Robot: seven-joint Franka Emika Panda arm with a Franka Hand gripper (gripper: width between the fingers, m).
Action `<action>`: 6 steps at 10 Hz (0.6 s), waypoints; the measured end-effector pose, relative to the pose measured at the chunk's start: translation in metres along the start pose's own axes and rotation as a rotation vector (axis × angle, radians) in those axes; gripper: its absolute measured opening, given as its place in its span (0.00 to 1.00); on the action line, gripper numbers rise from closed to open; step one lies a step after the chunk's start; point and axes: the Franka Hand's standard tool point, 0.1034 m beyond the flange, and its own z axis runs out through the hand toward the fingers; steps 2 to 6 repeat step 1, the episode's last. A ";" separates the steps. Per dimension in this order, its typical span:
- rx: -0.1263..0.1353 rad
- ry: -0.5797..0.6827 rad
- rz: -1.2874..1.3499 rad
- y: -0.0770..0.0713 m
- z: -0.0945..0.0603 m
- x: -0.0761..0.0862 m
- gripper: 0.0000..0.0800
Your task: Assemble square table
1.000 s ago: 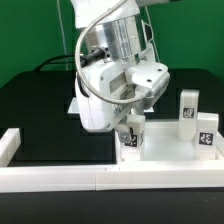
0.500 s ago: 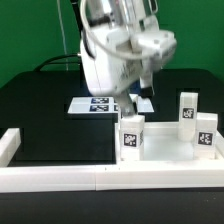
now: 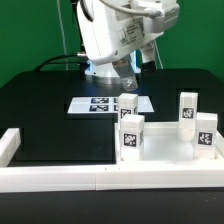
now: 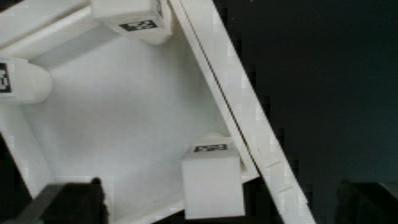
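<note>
The square table's white slab (image 3: 165, 152) lies at the exterior view's right, against the white rails. Several short white tagged legs stand upright on it: one at the front left (image 3: 131, 135), one behind it (image 3: 128, 104), and two at the right (image 3: 187, 107) (image 3: 206, 130). My gripper (image 3: 128, 82) hangs open above the left legs and holds nothing. In the wrist view the slab (image 4: 125, 120) shows its raised rim. A leg (image 4: 214, 180) stands free between the dark fingers (image 4: 71, 205) of the gripper (image 4: 214, 208). Two more legs (image 4: 143, 22) (image 4: 11, 80) stand farther off.
A long white rail (image 3: 90, 178) runs along the front, with a short one (image 3: 10, 145) at the exterior view's left. The marker board (image 3: 95, 104) lies on the black table behind the slab.
The gripper was down on the front-left leg a second ago. It has opened, let the leg go standing on the slab, and risen well above it.
</note>
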 end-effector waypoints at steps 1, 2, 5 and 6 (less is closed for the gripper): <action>-0.001 0.000 0.000 0.000 0.000 0.000 0.81; -0.001 0.000 0.000 0.000 0.000 0.000 0.81; -0.001 0.000 0.000 0.000 0.000 0.000 0.81; -0.001 0.000 0.000 0.000 0.000 0.000 0.81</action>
